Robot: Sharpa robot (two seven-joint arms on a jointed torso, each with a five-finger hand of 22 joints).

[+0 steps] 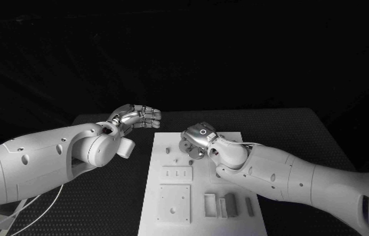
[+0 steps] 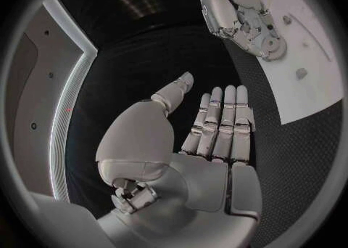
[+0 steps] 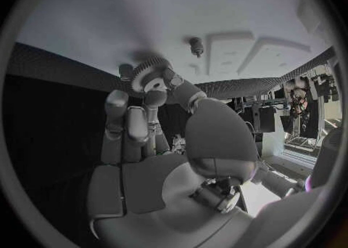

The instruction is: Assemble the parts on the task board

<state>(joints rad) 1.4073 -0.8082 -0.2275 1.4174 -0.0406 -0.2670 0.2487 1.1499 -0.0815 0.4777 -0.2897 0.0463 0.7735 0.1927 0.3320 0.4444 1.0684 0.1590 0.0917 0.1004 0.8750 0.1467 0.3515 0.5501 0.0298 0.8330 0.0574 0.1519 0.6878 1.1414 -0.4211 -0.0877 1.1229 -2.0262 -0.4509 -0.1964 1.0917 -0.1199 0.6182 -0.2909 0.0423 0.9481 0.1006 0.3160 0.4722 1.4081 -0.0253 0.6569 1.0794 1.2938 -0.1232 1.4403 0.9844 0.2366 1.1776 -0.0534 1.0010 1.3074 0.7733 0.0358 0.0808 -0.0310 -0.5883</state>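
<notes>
The right hand (image 3: 156, 94) pinches a small gear (image 3: 148, 71) over the far left part of the task board (image 1: 231, 214), apparently mid-placement, needing careful lowering onto its peg, while the left hand (image 2: 210, 126) hovers flat and empty left of the board.

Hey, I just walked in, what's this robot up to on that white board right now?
The robot is assembling small parts on the white task board. Its right hand is over the board's far end, pinching a small toothed gear between thumb and fingers, just above the board's surface. The left hand hovers off the board's left side over the black table, holding nothing, fingers straight and side by side. Other parts sit nearer the robot.
</notes>
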